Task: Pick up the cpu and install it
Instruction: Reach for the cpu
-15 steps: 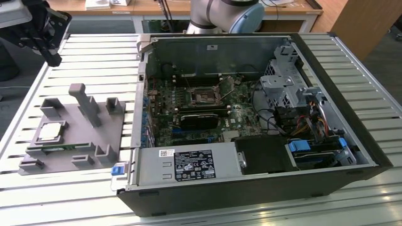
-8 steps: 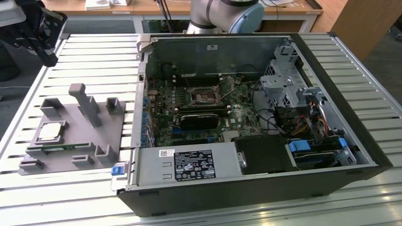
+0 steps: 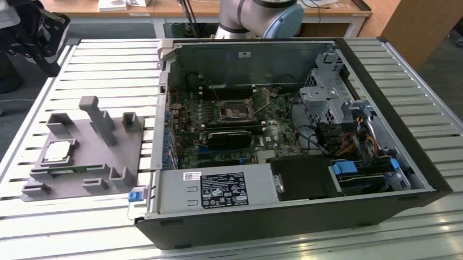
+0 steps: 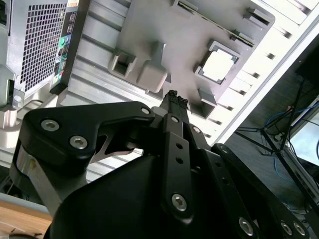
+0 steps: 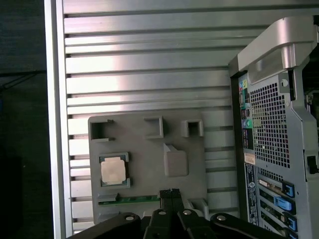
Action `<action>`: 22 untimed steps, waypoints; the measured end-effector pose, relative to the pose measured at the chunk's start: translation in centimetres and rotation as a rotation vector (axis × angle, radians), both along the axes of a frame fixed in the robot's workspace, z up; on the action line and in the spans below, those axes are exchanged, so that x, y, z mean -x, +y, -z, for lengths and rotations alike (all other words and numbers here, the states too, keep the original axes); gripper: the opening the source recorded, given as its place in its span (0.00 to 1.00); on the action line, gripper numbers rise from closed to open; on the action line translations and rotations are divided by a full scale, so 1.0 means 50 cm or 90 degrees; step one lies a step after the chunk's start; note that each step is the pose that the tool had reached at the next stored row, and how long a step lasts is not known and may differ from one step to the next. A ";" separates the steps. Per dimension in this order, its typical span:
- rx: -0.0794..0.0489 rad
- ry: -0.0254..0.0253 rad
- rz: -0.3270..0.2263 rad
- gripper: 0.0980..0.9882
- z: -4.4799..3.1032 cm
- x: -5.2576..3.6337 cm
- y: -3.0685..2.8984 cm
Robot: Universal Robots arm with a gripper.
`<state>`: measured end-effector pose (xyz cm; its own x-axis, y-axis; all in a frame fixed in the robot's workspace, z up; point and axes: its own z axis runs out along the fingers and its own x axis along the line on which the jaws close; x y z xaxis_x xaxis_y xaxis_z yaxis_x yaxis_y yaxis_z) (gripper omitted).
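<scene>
The cpu, a small flat square chip with a silver-grey metal top and a thin pale rim, lies face-up in a shallow square recess of the grey moulded plastic tray. The tray sits on the slatted aluminium table, to the exterior view's left of the open black computer case.

The chip is flat and level, with its edges parallel to the tray's sides. It is so nearly square that it has no real long axis. Which corner leads cannot be told from here.

The long narrow green memory stick lies in a slot just beside it. In the first wrist view the gripper hangs above the tray near that stick, off to one side of the chip. Its fingers are pressed together with nothing between them.

The risks, as I judge them:
- Fingers this tightly closed would land on the metal lid instead of astride it.
- The recess walls leave little room at the chip's edges, so a grip could catch the tray or lift the chip tilted.
- The gripper is close to the stick, so a small sideways error could put it on the wrong part.
- The dark square socket frame is well apart, inside the case (a long carry for so thin a grip), and a chip seated turned or tilted could damage it.
</scene>
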<state>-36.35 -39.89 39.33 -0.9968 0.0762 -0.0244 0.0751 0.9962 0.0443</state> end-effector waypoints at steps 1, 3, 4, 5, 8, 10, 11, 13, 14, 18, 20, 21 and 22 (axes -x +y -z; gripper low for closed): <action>0.000 0.0000 0.000 0.01 0.000 0.002 0.000; 0.000 0.0000 0.000 0.01 0.000 0.007 0.000; 0.000 0.0000 0.000 0.01 0.000 0.009 0.000; 0.000 0.0000 0.000 0.01 0.000 0.012 0.000; 0.000 0.0000 0.000 0.01 0.000 0.018 0.000; 0.000 0.0000 0.000 0.01 0.000 0.023 0.000; 0.000 0.0000 0.000 0.01 0.000 0.025 0.000; 0.000 0.0000 0.000 0.01 0.000 0.029 0.000; 0.000 0.0000 0.000 0.01 0.000 0.032 0.000; 0.000 0.0000 0.000 0.01 0.000 0.041 0.000; 0.000 0.0000 0.000 0.01 0.000 0.045 0.000; 0.000 0.0000 0.000 0.01 0.000 0.048 0.000; 0.000 0.0000 0.000 0.01 0.000 0.050 0.000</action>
<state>-38.86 -39.89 39.32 -0.9968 0.0762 -0.0245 0.0750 0.9962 0.0444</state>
